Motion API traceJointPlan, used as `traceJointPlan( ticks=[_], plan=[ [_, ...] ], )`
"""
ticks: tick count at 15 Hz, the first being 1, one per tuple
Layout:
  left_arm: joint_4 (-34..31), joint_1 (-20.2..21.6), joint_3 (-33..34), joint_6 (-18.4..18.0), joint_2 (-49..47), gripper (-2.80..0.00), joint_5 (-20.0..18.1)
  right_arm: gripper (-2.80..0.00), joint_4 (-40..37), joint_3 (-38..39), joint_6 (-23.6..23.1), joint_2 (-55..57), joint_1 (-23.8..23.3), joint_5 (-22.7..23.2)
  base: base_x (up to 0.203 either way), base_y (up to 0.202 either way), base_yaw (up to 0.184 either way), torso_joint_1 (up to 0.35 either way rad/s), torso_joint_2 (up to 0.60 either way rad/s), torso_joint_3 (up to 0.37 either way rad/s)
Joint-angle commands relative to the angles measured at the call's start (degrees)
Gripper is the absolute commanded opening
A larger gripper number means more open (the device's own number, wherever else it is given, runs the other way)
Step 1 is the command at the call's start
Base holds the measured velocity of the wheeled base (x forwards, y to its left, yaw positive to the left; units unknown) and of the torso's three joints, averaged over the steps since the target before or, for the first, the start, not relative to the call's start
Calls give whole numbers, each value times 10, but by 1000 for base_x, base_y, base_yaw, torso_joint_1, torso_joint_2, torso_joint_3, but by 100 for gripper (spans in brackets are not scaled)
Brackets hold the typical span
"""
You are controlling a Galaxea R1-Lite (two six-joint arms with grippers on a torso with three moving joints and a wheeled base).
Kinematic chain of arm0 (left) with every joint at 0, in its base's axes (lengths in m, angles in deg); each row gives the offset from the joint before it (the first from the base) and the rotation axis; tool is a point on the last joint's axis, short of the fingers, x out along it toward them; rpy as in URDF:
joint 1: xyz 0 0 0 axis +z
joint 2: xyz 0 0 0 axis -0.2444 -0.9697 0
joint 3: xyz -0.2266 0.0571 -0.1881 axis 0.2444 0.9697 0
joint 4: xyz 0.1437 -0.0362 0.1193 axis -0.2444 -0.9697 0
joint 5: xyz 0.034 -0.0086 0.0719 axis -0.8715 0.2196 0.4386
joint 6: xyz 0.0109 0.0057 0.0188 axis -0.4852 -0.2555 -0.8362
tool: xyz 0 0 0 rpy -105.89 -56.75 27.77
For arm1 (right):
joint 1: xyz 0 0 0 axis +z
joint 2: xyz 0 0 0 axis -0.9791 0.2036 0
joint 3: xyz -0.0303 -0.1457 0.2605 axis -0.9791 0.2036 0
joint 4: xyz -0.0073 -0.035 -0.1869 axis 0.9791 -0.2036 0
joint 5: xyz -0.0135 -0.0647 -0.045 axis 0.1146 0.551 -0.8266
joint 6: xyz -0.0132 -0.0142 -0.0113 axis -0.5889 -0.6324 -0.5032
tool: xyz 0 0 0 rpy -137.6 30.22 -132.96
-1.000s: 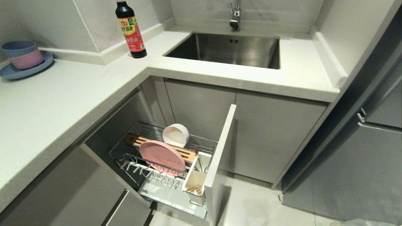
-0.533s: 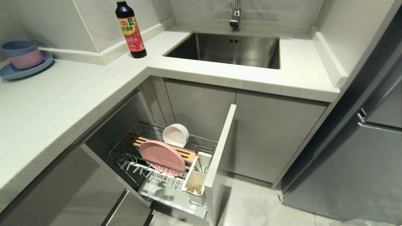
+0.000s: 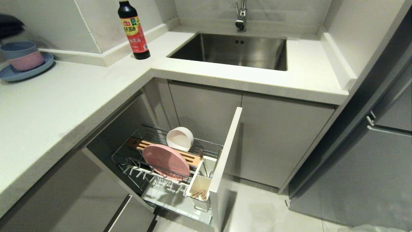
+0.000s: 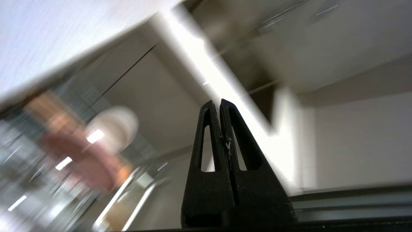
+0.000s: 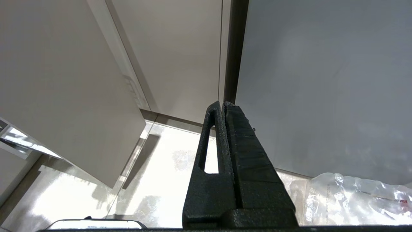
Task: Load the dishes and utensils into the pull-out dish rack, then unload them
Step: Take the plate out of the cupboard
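Head view: large flat pale-pink oval plate (image 3: 166, 161) stands in chrome wire pull-out dish rack (image 3: 135, 162) — unloading due.
Left hand (image 4: 220, 103): closed, empty — part fingers first.
Right hand (image 5: 222, 104): closed, empty, parked.

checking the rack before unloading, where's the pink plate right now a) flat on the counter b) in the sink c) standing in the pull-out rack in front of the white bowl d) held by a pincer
c: the pink plate stands on edge in the pull-out rack, nearer the camera than the white bowl, and both pincers are shut on nothing.
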Motion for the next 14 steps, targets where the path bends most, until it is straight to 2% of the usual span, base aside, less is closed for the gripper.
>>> traceJointPlan(
  ticks=[1, 3, 4, 5, 7, 9, 10, 14],
  plan=[
    [-57, -77, 34, 52, -58, -280, 116, -280, 0, 0, 0, 0, 0, 1, 0, 0, 0, 0, 0, 0],
    [-153, -104, 72, 146, -78, -280, 145, -280, 0, 0, 0, 0, 0, 0, 0, 0, 0, 0, 0, 0],
    [-161, -107, 74, 189, -88, -280, 148, -280, 0, 0, 0, 0, 0, 1, 0, 0, 0, 0, 0, 0],
    [-165, -108, 75, 214, -100, -280, 149, -280, 0, 1, 0, 0, 0, 0, 0, 0, 0, 0, 0, 0],
    [-165, -109, 74, 230, -132, -280, 151, -280, 0, 0, 0, 0, 0, 1, 0, 0, 0, 0, 0, 0],
    [-167, -110, 67, 283, -168, -280, 156, -280, 0, 0, 0, 0, 0, 0, 0, 0, 0, 0, 0, 0],
    [-172, -111, 64, 300, -185, 0, 158, -280, 1, 0, 0, 0, 0, 1, 0, 0, 0, 0, 0, 0],
    [-243, -100, 40, 353, -242, 0, 157, -280, 0, 0, 0, 0, 0, 0, 0, 0, 0, 0, 0, 0]
  ],
)
